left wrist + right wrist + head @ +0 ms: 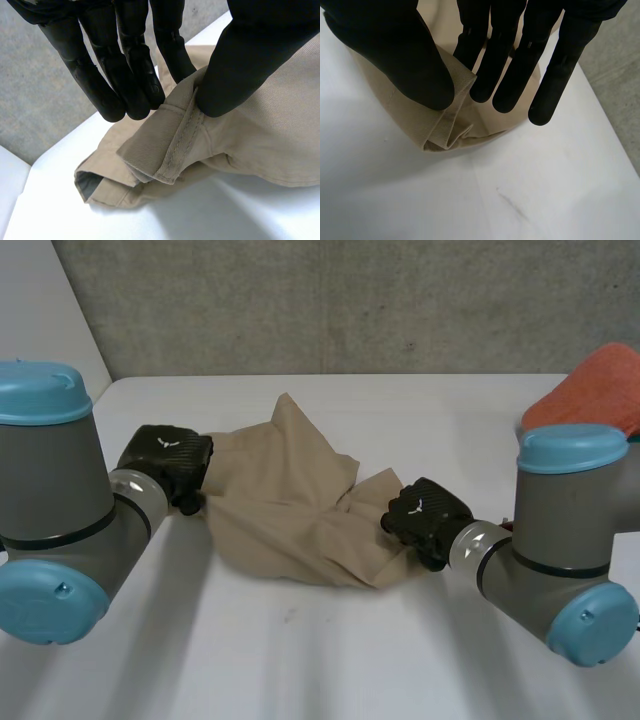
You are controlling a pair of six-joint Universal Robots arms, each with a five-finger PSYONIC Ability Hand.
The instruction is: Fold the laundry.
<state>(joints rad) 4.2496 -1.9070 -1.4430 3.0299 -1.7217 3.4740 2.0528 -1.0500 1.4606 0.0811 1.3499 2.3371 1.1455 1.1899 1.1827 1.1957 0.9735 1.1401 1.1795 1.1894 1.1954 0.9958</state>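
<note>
A smooth white bench [300, 660] fills the lower part of the head view. Behind its far edge stands a rough grey concrete wall [350, 300], with a plain white panel [40, 310] beside it at the left. A bunched orange-red terry cloth [600, 390] lies at the bench's far right edge. A faint dark scuff mark [512, 205] streaks the bench surface.

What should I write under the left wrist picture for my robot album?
The left hand pinches a stitched hem of the beige garment lying on the white table.
</note>
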